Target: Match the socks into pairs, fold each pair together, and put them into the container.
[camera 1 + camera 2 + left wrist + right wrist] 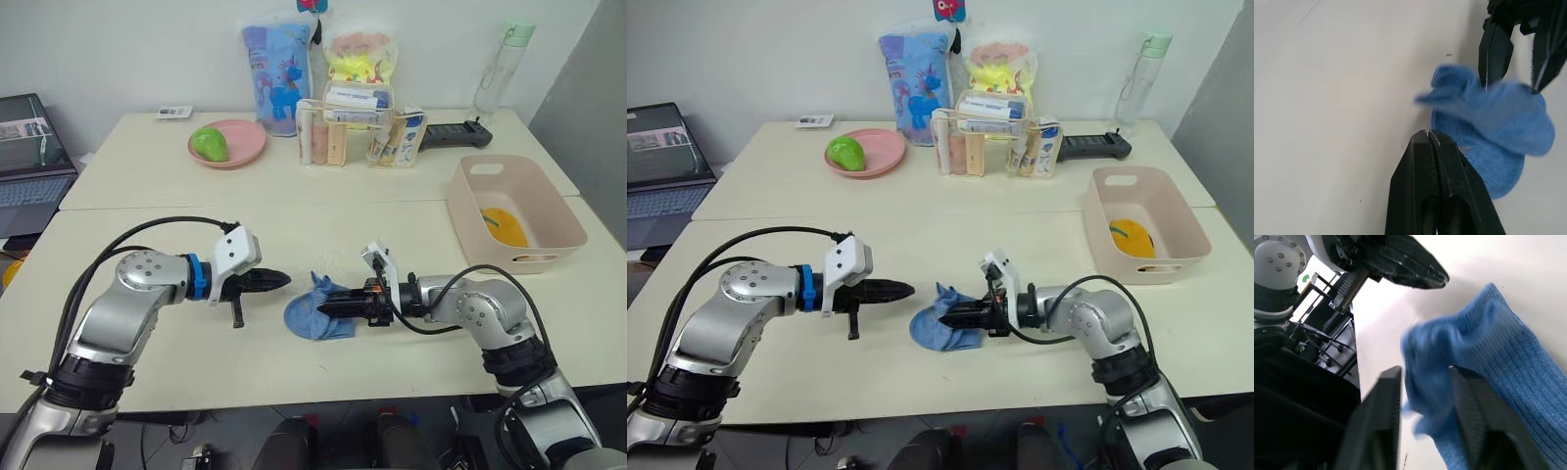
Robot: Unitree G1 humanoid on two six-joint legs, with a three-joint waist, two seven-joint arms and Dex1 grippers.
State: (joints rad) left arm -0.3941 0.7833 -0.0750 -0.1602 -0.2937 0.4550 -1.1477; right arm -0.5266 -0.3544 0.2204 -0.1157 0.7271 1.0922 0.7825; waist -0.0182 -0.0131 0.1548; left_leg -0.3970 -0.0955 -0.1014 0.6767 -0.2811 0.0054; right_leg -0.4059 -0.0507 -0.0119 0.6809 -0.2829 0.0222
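Folding the light blue pair (315, 311) is the step I take to be in hand: the socks sit bunched near the middle of the near table, one end lifted and flopping over. My right gripper (328, 305) comes in from the right with its fingers apart, straddling the raised edge of the fabric — the right wrist view shows cloth between the two fingers, which are now opening to let it go. My left gripper (279, 281) hangs just to the left of the socks, its fingers pressed together on nothing, tips close to the cloth without touching as far as I can judge.

The pink bin (551, 230) waits at the right, well apart from the socks, with a mustard yellow bundle (504, 225) already lying inside. I cannot spot any navy socks on the table.

Next, I reckon, the right fingers need to let the lifted flap drop and back off to the right so the pair ends up doubled. After that comes a lift and a long swing right to the bin — the loose knit could slip or unfold on the way.
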